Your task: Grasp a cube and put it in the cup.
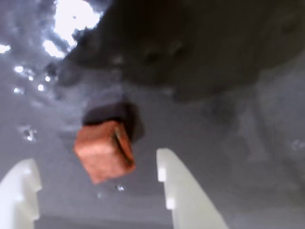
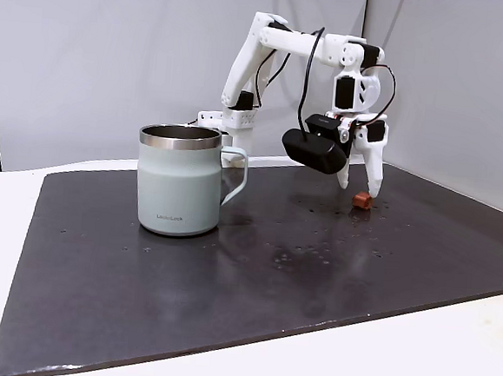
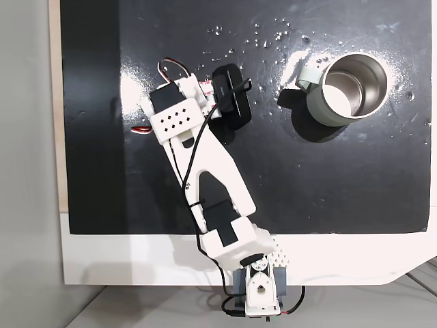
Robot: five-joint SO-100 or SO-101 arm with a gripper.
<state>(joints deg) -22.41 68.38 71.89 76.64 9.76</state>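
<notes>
A: Cube first: the tiny reddish-orange block (image 1: 105, 150) lies on the dark, glossy mat (image 2: 253, 275) that covers the white table (image 2: 447, 360), tilted so one corner faces the wrist camera. It sits between the two white fingers (image 1: 183, 191), roughly midway in the wrist view.

B: So the end effector (image 1: 95, 191) is spread wide around it, holding nothing?

A: Yes, the jaws are open, with tips low, close to the mat in the side fixed view (image 2: 362, 190). My worry is the angle. Closing from here, one finger would likely meet the block first and push it sideways, or twist it on that slick surface, since it sits skewed to the pads.

B: And it's small.

A: Small enough to pop out of a corner pinch. The wrist view is also blurred, so the depth is hard to judge; I cannot tell whether the tips touch the mat.

B: The cup?

A: The large pale grey-green mug with a steel rim (image 2: 180, 182) stands upright, well apart across the mat. A weak hold could drop the block during that long carry.
</notes>
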